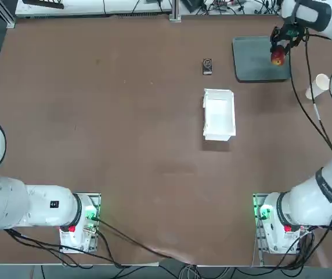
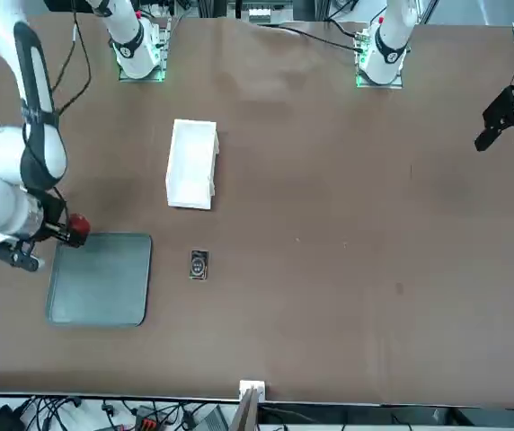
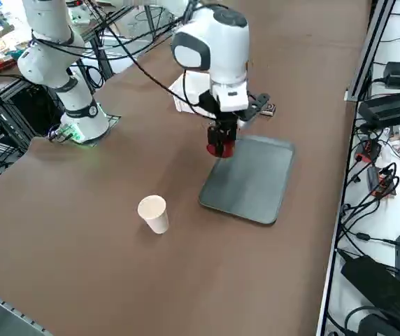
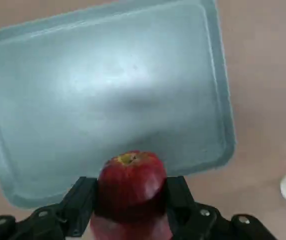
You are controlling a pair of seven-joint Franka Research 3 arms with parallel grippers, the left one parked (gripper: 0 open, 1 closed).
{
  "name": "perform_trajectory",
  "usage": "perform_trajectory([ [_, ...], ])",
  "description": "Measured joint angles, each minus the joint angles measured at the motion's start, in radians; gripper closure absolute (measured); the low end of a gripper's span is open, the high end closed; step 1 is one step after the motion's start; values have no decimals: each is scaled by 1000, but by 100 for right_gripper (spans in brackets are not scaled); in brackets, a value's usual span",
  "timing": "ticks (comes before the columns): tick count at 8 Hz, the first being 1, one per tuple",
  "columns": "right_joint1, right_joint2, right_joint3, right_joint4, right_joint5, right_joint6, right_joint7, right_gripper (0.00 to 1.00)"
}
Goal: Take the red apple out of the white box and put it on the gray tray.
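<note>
Even, bright light overhead. We note a soft shadow beside the white box [image 1: 219, 115]. Right wrist view: pale glare mid-tray on the gray tray [image 4: 108, 85], picture slightly soft, dim near the fingers.

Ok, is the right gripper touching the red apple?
Touching: the right wrist view shows the right gripper with a black finger pressed against each side of the red apple.
</note>
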Motion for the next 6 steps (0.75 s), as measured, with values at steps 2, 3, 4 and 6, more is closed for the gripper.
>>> perform_trajectory([
  [2, 0, 94, 6, 33, 0, 91, -44, 23],
  [3, 0, 126, 7, 40, 0, 117, -66, 23],
  [4, 0, 144, 7, 44, 0, 123, -82, 23],
  [6, -1, 154, 10, 48, 0, 123, -93, 23],
])
